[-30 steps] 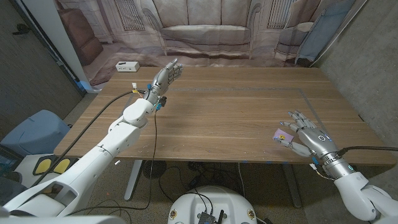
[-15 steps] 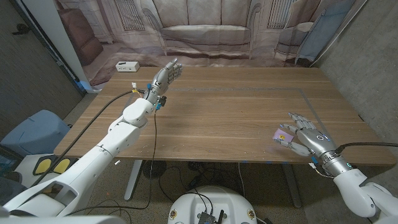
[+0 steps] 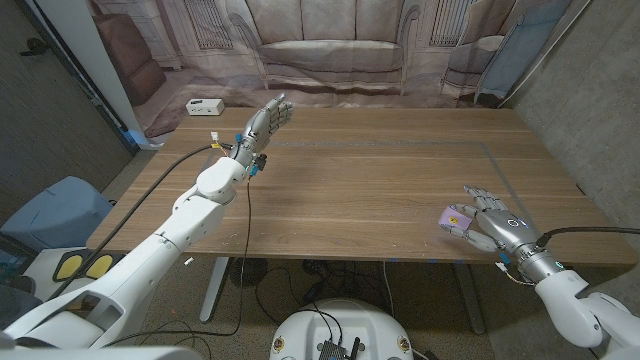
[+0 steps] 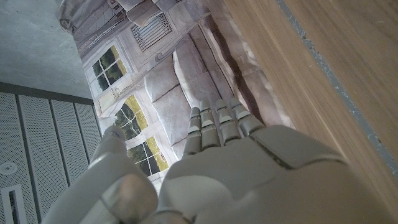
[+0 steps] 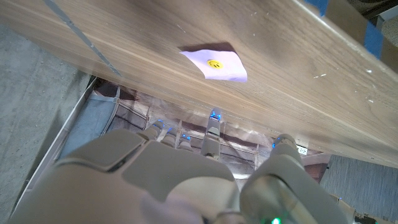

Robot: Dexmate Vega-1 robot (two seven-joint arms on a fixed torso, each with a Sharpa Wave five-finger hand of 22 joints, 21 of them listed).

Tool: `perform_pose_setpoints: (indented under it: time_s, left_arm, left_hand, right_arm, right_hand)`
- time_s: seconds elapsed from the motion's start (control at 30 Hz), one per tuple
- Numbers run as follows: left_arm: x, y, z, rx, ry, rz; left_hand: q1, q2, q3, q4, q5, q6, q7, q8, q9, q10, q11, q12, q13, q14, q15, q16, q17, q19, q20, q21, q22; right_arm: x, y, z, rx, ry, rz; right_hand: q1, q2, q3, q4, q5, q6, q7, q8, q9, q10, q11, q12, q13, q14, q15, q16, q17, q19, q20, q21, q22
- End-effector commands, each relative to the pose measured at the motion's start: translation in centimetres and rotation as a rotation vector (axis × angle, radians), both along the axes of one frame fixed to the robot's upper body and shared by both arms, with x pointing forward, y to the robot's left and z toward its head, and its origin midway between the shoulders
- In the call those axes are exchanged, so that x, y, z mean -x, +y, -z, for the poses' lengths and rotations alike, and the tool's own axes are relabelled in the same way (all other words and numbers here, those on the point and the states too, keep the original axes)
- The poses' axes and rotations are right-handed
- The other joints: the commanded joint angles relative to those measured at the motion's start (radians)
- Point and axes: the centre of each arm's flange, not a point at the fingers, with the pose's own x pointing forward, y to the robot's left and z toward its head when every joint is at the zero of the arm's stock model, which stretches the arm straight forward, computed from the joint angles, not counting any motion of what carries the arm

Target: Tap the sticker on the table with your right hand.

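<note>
The sticker (image 3: 450, 214) is a small lilac square with a yellow smiley, lying on the wooden table (image 3: 380, 190) near its front right edge. It also shows in the right wrist view, where the sticker (image 5: 214, 62) lies beyond the fingers. My right hand (image 3: 492, 224) is low over the table just right of it, fingers spread and holding nothing. Its thumb and index fingertips reach over the sticker to its left side; whether they touch it I cannot tell. My left hand (image 3: 266, 121) is raised at the back left with fingers straight and apart, and it holds nothing (image 4: 230, 168).
A white box (image 3: 204, 106) sits at the table's back left corner. A thin grey line (image 3: 400, 144) runs across the tabletop. A backdrop printed with a sofa (image 3: 330, 50) hangs behind the table. A blue seat (image 3: 50, 212) stands left of it.
My right hand has come down a little toward the tabletop, and more of the sticker shows. The left arm has not moved.
</note>
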Motion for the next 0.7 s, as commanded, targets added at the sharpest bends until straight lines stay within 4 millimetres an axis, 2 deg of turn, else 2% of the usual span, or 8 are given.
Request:
perform_pose_setpoints:
  time_s: [0.03,0.13,0.7]
  left_arm:
    - [0.0,0.1,-0.1,-0.002,0.003,-0.003]
    - [0.0,0.1,-0.3,-0.002,0.000,-0.004]
    - [0.3,0.6,-0.8,-0.012,-0.007,-0.016]
  left_hand:
    - [0.008,-0.002,0.003,-0.001,-0.002,0.010,-0.002,-0.003,0.006,0.004,0.000,-0.002,-0.001,0.009,0.001,-0.003,0.002,0.009,0.003,-0.002,0.002]
    - [0.009,-0.002,0.004,-0.001,-0.002,0.010,-0.003,-0.003,0.006,0.004,-0.005,-0.002,-0.001,0.009,0.000,-0.003,0.002,0.010,0.003,-0.002,0.002]
    - [0.011,-0.001,0.005,-0.002,-0.003,0.011,-0.003,-0.004,0.006,0.005,-0.001,-0.003,-0.001,0.010,0.001,-0.004,0.002,0.015,0.001,0.000,0.002]
  right_arm:
    - [-0.6,-0.1,0.5,0.001,0.049,0.022]
    - [-0.7,-0.1,0.6,-0.002,0.056,0.027]
    - [-1.6,-0.2,0.8,0.000,0.099,0.045]
  right_hand:
    - [-0.004,0.004,0.005,0.005,-0.001,-0.006,-0.005,-0.004,0.003,-0.112,-0.003,0.004,0.002,-0.239,-0.001,0.008,0.002,-0.144,0.000,0.004,0.002]
    - [-0.003,0.006,0.007,0.004,-0.001,-0.006,-0.005,-0.003,0.003,-0.115,-0.003,0.004,0.002,-0.242,-0.001,0.008,0.002,-0.148,0.001,0.005,0.002]
    - [-0.003,0.010,0.009,0.005,-0.002,0.006,-0.005,0.003,0.003,-0.126,-0.004,0.009,0.001,-0.246,0.001,0.015,0.002,-0.165,0.006,0.012,0.003]
